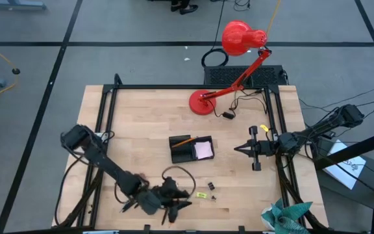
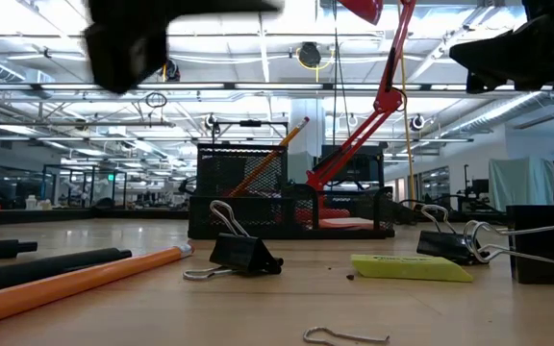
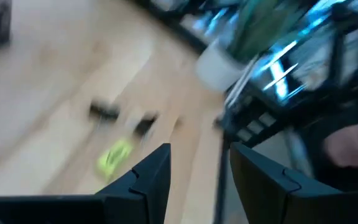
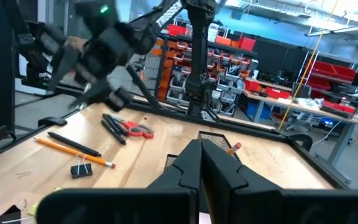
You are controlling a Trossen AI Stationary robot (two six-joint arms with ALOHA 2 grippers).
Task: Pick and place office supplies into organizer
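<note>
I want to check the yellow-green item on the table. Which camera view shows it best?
The low view: the yellow-green piece lies flat on the wood close to the camera, between binder clips. The high view shows only a small spot. The left wrist view shows it blurred. In the right wrist view I cannot tell it clearly.

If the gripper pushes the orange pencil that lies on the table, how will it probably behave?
The orange pencil is thin and straight, so it is probably stiff and light. It lies flat on the smooth wooden table, so a sideways push would likely roll or spin it. A binder clip lies close beside it and may be knocked.
</note>
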